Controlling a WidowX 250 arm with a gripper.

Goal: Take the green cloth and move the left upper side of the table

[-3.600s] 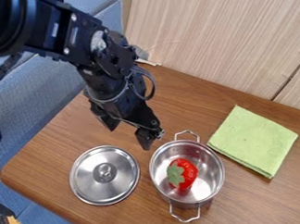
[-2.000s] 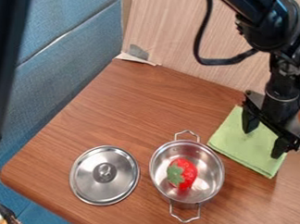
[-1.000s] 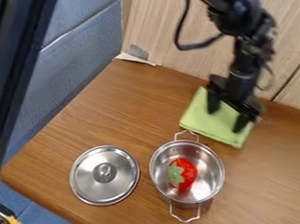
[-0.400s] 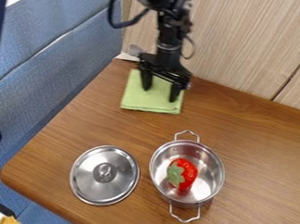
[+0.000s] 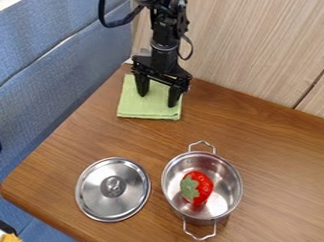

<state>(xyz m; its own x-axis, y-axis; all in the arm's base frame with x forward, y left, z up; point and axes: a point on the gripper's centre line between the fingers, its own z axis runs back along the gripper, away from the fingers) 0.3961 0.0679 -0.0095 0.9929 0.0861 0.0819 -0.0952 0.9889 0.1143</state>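
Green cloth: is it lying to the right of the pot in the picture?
No, the green cloth lies at the table's upper left, above and left of the pot.

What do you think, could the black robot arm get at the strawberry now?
Probably yes: the strawberry sits in the uncovered pot, lid beside it, though the gripper would first have to leave the green cloth.

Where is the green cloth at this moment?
In the camera view, the green cloth lies at the table's upper left corner, beneath the end effector and above the steel lid.
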